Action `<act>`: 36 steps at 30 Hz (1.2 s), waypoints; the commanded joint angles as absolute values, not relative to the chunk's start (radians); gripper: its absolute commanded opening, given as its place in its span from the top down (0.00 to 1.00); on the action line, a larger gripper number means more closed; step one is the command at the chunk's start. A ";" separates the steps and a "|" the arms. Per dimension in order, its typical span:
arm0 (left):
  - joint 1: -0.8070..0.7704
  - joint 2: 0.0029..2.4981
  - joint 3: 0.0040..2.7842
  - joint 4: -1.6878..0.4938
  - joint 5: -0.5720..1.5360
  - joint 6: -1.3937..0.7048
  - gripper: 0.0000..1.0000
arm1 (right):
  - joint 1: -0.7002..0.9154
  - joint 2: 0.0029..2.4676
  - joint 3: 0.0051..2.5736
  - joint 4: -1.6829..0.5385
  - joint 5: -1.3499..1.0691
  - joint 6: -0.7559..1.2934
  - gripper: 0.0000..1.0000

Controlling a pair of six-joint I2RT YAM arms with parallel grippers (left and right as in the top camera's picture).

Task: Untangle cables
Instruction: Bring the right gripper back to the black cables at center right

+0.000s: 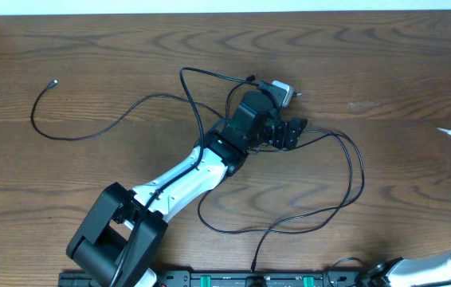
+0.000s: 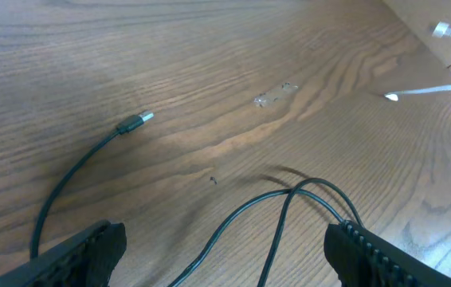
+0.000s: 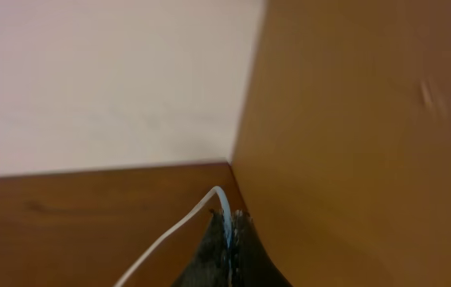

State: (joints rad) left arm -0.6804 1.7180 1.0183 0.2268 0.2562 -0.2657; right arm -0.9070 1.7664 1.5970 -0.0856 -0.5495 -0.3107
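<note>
Since the black cables lie looped on the table between the left gripper's spread fingers, lower and pinch one strand only; far right, the right gripper is clamped on the white cable.

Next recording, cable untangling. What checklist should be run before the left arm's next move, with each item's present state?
1. Left gripper open: ok.
2. Black cable loop lies between its fingers: ok.
3. Loop is a single strand: not ok, two strands cross there.
4. USB plug clear of the fingers: ok.
5. Right gripper shut on white cable: ok, it appears pinched.
6. Cable crossings under the left arm: cannot tell, hidden.
</note>
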 commanded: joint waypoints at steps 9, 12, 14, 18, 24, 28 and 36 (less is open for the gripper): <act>-0.677 1.721 1.034 0.224 0.249 -0.268 0.15 | -1.062 1.907 1.608 -0.049 -0.522 -0.323 0.99; -0.677 1.721 1.034 0.224 0.249 -0.268 0.16 | -1.095 1.932 1.608 -0.050 -0.523 -0.313 0.99; -0.677 1.721 1.034 0.224 0.249 -0.268 0.16 | -1.102 1.941 1.608 -0.065 -0.525 -0.307 0.90; -0.677 1.721 1.034 0.224 0.249 -0.268 0.16 | -1.097 1.949 1.608 -0.099 -0.526 -0.307 0.39; -0.677 1.721 1.034 0.224 0.249 -0.268 0.16 | -1.079 1.949 1.608 -0.140 -0.551 -0.284 0.13; -0.677 1.721 1.034 0.224 0.249 -0.268 0.16 | -1.032 1.949 1.608 -0.229 -0.730 -0.284 0.14; -0.677 1.721 1.034 0.224 0.249 -0.268 0.15 | -0.738 1.949 1.608 -0.427 -0.786 -0.285 0.11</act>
